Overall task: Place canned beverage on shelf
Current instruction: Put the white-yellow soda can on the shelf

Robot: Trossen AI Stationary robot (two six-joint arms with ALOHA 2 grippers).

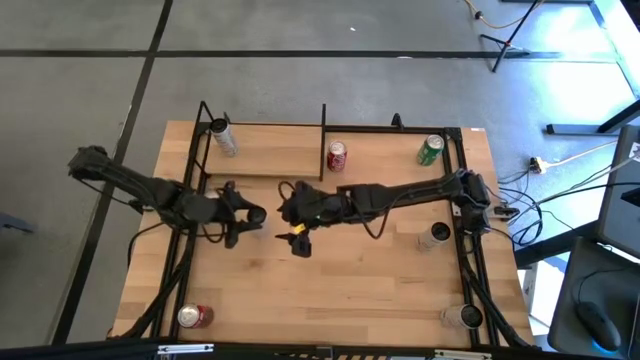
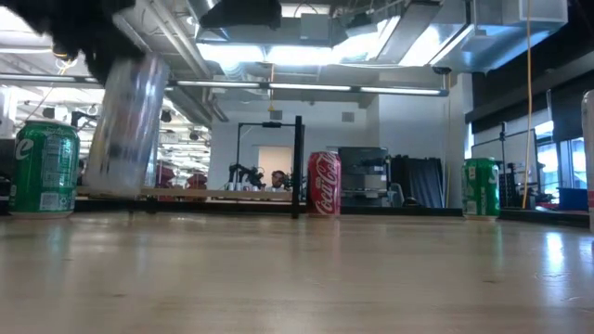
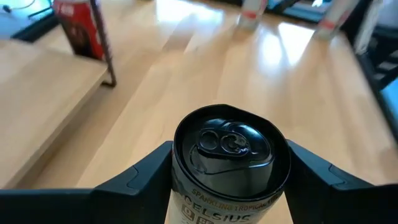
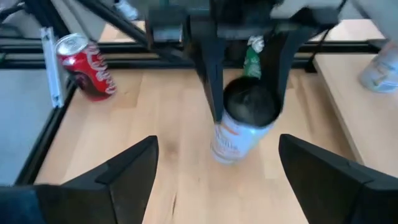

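left gripper (image 3: 227, 171) pinches a slim pale celsius can with a dark pull-tab lid (image 3: 229, 152), one finger on each side of the body just under the rim, so the can hangs upright and the top stays free. in the right wrist view the same can (image 4: 244, 124) hangs clear of the wooden tabletop (image 4: 186, 180), gripped from above by the left arm's dark fingers. judged: carried high to clear the shelf's thin black rod frame.

right gripper (image 4: 214, 168) is spread wide and empty, facing the held can from just beside it near table centre (image 1: 300, 225); looks like a waiting or handover-ready pose, cannot tell which.

the shelf, a narrow light-wood board in black rods (image 1: 270, 152), lies near, toward the table's far edge. it already bears a pale can (image 1: 224, 137) at its left end; a red cola can (image 1: 337, 156) stands by its right end. open board between them seems the likely landing spot.
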